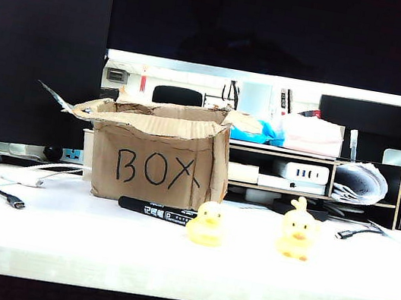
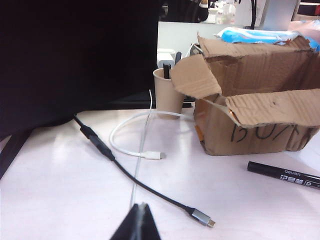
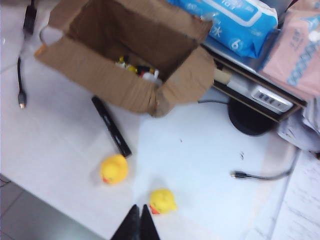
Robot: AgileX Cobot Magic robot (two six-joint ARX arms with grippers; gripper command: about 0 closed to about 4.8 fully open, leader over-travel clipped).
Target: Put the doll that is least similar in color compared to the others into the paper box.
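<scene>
On the table [image 1: 166, 264], toward the left: box [image 1: 156, 162], flaps ragged and open, "BOX" on the front. Just before it, touching or nearly so, black marker [image 1: 156, 209]. Right of the marker's tip, yellow duck [image 1: 206, 224]; farther right and apart, yellow chick [image 1: 298, 229]. Inside the box, seen from the right wrist, small white shape among yellow and dark bits, seemingly the doll [image 3: 151, 76], too small to be sure. Right gripper [image 3: 139, 221] high above the table edge near the chick, fingers pressed together, holding nothing. Left gripper [image 2: 139, 221] well above the table, back from a black cable [image 2: 145, 187], left of the box, fingers likewise pressed together, empty.
</scene>
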